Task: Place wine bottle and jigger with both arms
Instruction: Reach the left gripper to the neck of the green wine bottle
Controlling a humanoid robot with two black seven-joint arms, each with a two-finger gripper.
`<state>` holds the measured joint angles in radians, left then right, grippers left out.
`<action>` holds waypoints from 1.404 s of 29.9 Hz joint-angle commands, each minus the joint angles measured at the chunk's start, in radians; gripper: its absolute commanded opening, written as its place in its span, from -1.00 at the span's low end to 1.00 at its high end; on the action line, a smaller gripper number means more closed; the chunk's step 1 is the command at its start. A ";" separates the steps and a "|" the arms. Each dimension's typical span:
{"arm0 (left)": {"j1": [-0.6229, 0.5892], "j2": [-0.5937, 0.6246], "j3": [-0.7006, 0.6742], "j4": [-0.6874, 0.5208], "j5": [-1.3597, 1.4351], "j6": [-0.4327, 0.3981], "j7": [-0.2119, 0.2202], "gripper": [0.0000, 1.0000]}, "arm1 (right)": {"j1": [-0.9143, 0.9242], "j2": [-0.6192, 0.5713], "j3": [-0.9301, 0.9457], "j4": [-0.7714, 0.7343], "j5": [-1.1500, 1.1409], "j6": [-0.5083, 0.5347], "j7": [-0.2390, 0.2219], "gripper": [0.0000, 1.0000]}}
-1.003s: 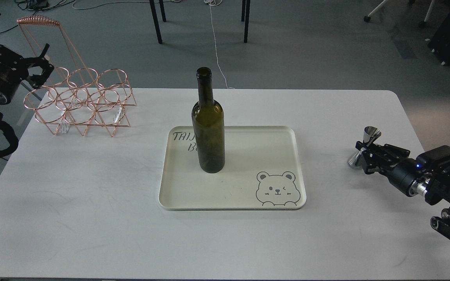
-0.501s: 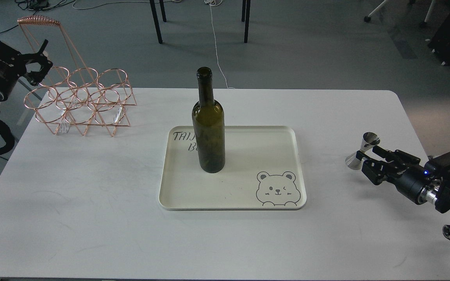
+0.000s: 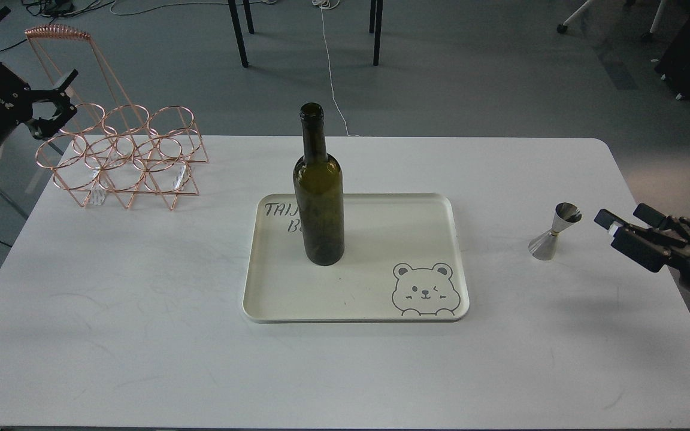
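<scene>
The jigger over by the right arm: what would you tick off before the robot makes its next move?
1. Jigger standing upright on the table: ok.
2. Right gripper clear of the jigger, a gap showing between them: ok.
3. Right gripper open and empty: ok.
4. Wine bottle upright on the tray: ok.
5. Left gripper free of the copper rack: cannot tell, they overlap in this view.
6. Jigger on the tray: not ok if that is its goal; it stands on the bare table, right of the tray.
</scene>
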<state>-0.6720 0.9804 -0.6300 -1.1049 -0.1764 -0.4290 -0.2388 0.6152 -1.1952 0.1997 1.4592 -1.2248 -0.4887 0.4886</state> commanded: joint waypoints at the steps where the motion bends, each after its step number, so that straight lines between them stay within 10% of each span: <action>1: -0.001 0.066 0.001 -0.067 0.118 -0.007 -0.005 0.97 | 0.168 0.000 0.006 0.003 0.144 0.043 0.000 0.91; 11: -0.009 0.156 -0.013 -0.375 0.648 0.082 -0.007 0.97 | 0.377 0.265 0.101 -0.411 0.436 0.324 0.000 0.91; 25: -0.052 -0.020 -0.004 -0.516 1.550 0.184 -0.002 0.96 | 0.446 0.615 0.213 -1.181 0.812 0.850 0.000 0.91; 42: -0.058 -0.368 0.001 -0.445 2.194 0.237 -0.008 0.95 | 0.445 0.640 0.219 -1.220 1.028 0.966 0.000 0.92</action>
<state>-0.7283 0.6449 -0.6288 -1.5844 2.0097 -0.1922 -0.2474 1.0568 -0.5549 0.4186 0.2391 -0.1967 0.4741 0.4886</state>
